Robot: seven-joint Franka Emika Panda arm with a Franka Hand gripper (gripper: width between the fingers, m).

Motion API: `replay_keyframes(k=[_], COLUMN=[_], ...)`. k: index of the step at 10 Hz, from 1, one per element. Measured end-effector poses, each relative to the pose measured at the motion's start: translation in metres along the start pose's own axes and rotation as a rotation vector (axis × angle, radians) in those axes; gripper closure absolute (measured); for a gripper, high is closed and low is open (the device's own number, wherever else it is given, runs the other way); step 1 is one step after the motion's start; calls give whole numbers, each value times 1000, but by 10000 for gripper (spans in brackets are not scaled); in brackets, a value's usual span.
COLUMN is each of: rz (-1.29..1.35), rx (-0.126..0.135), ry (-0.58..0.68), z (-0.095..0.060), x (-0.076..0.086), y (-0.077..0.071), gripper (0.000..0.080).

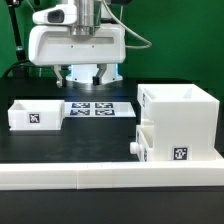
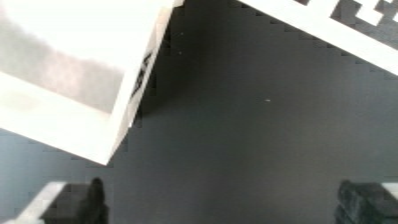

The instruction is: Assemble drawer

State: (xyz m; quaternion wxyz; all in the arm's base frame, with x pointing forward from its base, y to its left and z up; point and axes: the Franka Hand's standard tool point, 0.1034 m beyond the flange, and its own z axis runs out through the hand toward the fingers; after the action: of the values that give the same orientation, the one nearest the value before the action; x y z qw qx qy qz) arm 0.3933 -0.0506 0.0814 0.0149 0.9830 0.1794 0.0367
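The tall white casing (image 1: 180,112) of the drawer stands at the exterior view's right, open side up, with a tag low on its front. A shallower tray with a knob (image 1: 134,147) sits against its lower left side. The second tray (image 1: 35,113), with a tag on its front, lies apart at the exterior view's left. My gripper (image 1: 89,76) hangs above the back of the table, between the two, touching nothing. In the wrist view the fingertips (image 2: 73,202) stand wide apart over the dark table, the gripper (image 2: 219,206) is empty, and a white tray wall (image 2: 63,85) lies beside it.
The marker board (image 1: 96,107) lies flat under and in front of the gripper and shows in the wrist view (image 2: 349,24). A long low white rail (image 1: 100,178) runs along the table's front edge. A green backdrop stands behind.
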Motion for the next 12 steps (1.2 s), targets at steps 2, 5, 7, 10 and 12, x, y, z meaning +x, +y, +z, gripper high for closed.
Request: replay_keyframes(k=[2,5,7,10,12], rz=[204,529,587,440,404], rx=[3,-2,2,-1,0], ry=[11,22,31,40,35], z=[0,5,13,17,23], x=[0,-11,-9,-2,-8], y=[-1,-1,15,33,32], gripper=[151,151,151,151,151])
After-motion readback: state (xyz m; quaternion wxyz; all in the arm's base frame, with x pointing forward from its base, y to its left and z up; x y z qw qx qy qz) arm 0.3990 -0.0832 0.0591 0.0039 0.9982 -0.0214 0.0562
